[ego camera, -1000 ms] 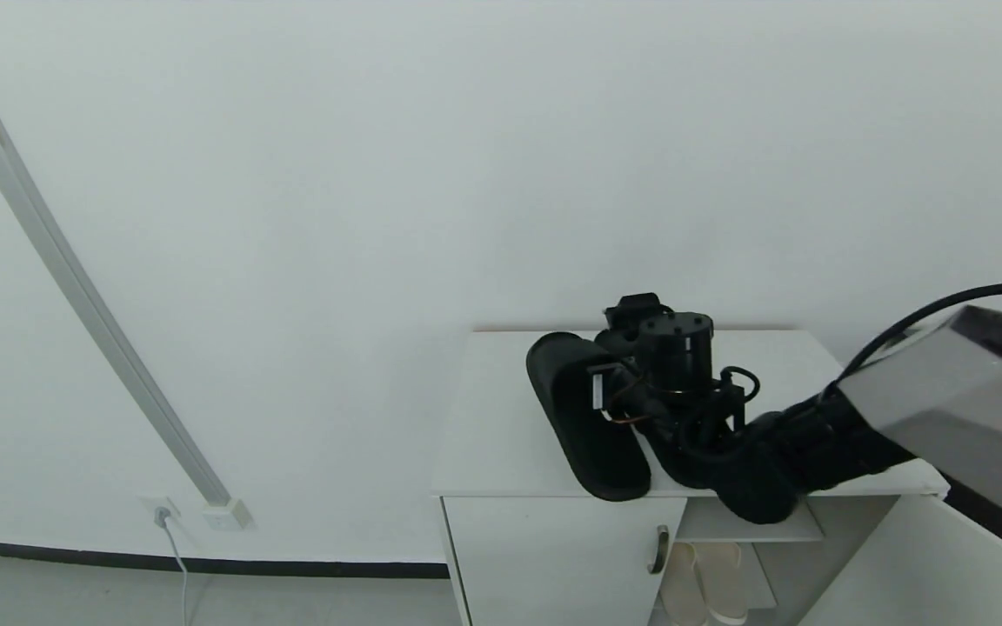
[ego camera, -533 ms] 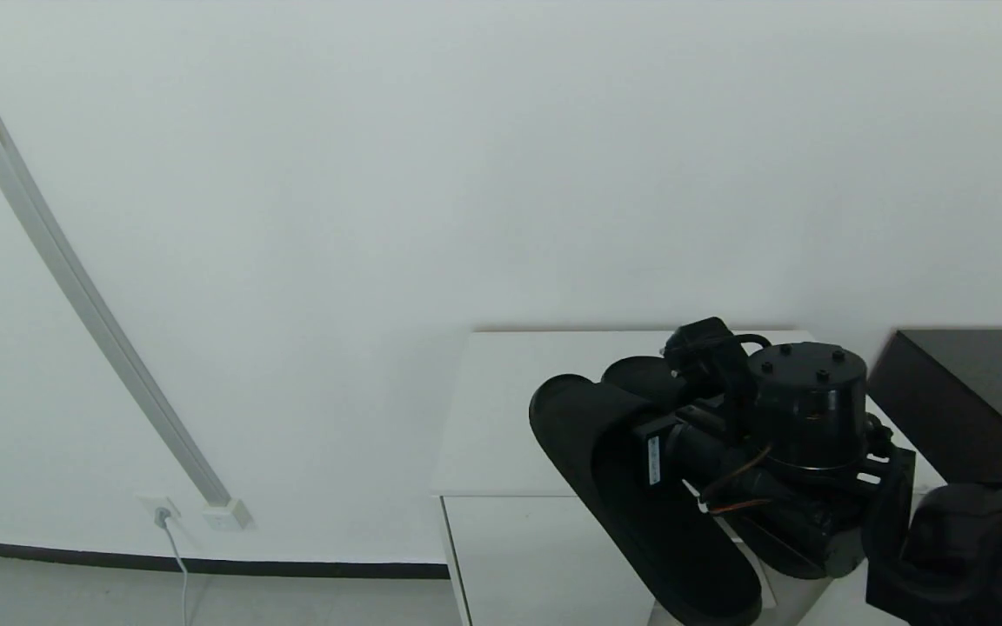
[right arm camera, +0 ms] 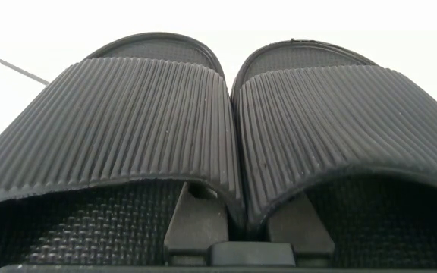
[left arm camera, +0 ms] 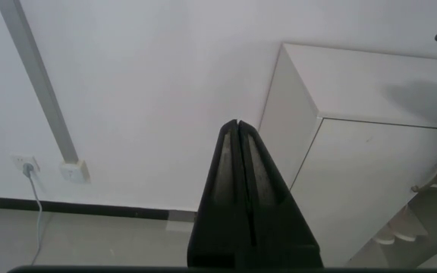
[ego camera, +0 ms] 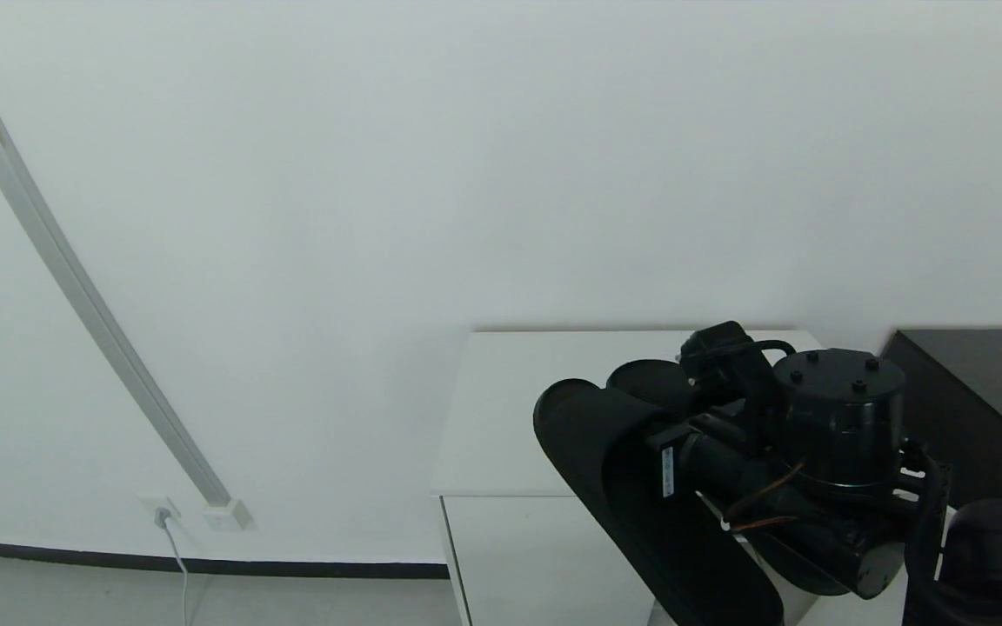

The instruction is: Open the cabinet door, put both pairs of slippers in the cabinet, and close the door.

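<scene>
A pair of black slippers [ego camera: 640,487] hangs tilted in front of the white cabinet [ego camera: 510,417], off its top. My right gripper [ego camera: 684,448] is shut on the pair. In the right wrist view its fingers [right arm camera: 196,224] reach under the ribbed straps of the black slippers [right arm camera: 234,129] and pinch the two inner edges together. My left gripper [left arm camera: 238,152] is shut on nothing, out to the left of the cabinet [left arm camera: 340,83]. The left cabinet door [left arm camera: 363,182] is closed, with its handle [left arm camera: 431,173] at the edge. Beside the handle, pale slippers [left arm camera: 400,227] lie on a lower shelf.
A grey cable duct [ego camera: 75,278] runs slantwise down the wall to a socket [ego camera: 160,513] with a plugged cord. A dark piece of furniture [ego camera: 971,391] stands right of the cabinet. The floor left of the cabinet is bare.
My right arm has lifted the black slippers off the cabinet top and drawn them towards me and to the right. The left door and the wall have stayed put.
</scene>
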Controlling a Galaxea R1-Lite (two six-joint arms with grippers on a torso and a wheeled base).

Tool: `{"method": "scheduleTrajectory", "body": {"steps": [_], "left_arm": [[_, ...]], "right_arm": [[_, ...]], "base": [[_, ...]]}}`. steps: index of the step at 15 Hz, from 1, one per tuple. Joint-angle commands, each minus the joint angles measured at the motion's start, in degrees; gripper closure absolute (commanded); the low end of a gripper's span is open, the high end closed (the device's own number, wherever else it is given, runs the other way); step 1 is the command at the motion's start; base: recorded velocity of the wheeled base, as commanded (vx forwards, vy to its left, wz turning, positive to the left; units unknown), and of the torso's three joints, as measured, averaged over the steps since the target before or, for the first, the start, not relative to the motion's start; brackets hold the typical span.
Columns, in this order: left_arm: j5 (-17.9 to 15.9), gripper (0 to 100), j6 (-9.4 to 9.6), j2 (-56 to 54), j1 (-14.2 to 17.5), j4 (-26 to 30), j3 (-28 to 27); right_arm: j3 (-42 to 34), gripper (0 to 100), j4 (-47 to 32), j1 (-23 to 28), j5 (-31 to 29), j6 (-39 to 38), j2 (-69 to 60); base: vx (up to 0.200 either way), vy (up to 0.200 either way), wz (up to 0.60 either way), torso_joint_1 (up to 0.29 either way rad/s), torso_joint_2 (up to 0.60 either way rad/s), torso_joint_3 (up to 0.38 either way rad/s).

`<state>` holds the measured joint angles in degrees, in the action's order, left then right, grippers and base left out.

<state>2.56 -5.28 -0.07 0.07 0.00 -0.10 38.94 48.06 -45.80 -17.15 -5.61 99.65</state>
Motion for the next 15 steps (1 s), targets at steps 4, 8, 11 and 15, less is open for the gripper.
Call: {"method": "scheduleTrajectory", "body": {"steps": [4, 8, 11, 15], "left_arm": [[0.0, 100, 0.01, 0.1, 0.0, 0.0, 0.0], [0.0, 100, -0.08, 0.1, 0.0, -0.1, 0.0], [0.0, 100, -0.08, 0.1, 0.0, 0.0, 0.0], [0.0, 100, -0.08, 0.1, 0.0, 0.0, 0.0]], "right_arm": [[-0.4, 100, 0.0, -0.3, -0.1, -0.1, 0.2], [-0.6, 100, 0.0, -0.5, -0.2, -0.1, 0.3], [-0.6, 100, 0.0, -0.5, -0.2, -0.1, 0.3], [-1.1, 100, 0.0, -0.5, -0.2, -0.1, 0.5]], "base": [[-0.200, 0.000, 0.00, 0.006, 0.00, 0.001], [-0.150, 0.000, 0.00, -0.001, 0.00, 0.004], [0.000, 0.000, 0.00, 0.000, 0.00, 0.000], [0.000, 0.000, 0.00, 0.000, 0.00, 0.000]]}}
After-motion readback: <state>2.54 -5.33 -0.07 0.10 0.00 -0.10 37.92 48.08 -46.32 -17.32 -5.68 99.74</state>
